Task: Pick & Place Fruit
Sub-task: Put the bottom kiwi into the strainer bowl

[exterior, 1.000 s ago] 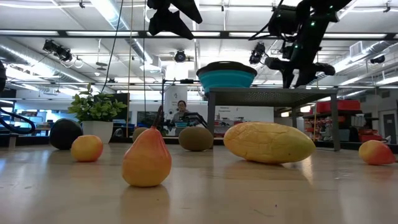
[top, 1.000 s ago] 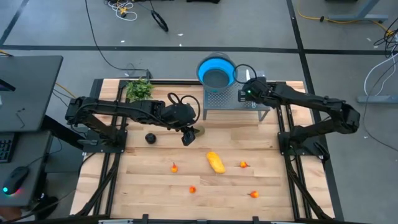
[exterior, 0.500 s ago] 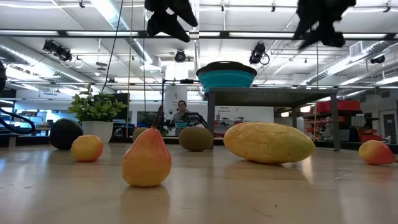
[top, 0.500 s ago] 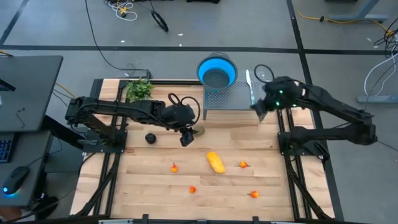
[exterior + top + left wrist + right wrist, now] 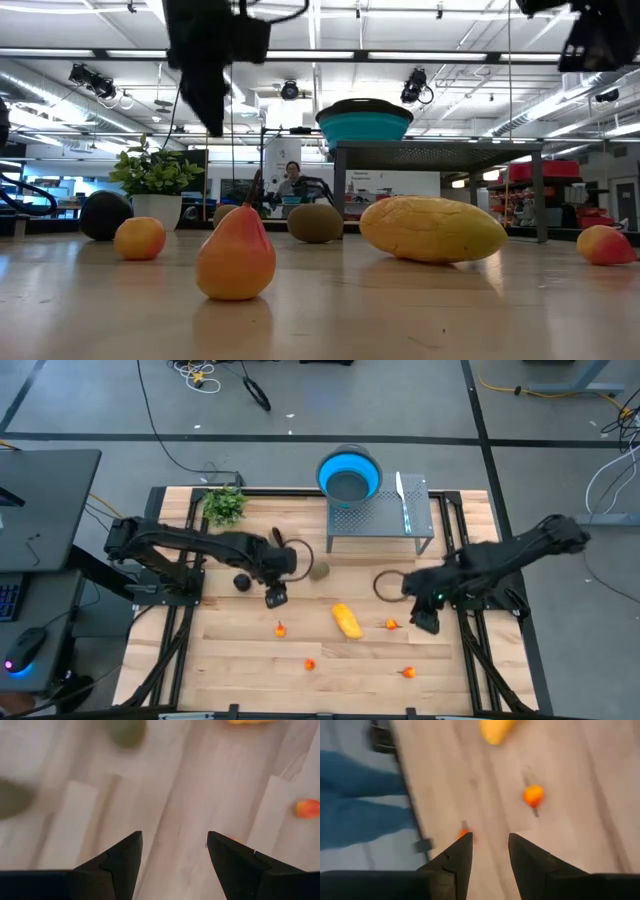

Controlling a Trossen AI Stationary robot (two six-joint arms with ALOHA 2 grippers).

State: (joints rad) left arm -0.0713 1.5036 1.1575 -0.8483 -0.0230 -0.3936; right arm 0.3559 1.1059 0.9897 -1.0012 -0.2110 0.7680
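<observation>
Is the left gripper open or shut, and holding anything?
Open and empty: the left gripper shows bare wood between its fingers.

A blue bowl (image 5: 348, 473) and a knife (image 5: 402, 497) rest on a metal stand (image 5: 372, 520).

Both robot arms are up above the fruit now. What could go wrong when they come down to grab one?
The small orange fruit is round and tiny, so the right tool beside it might knock it rolling. The left tool, open and empty, hangs between the dark round fruit and the yellow fruit, so it could nudge one. The knife lies on the raised rack.
</observation>
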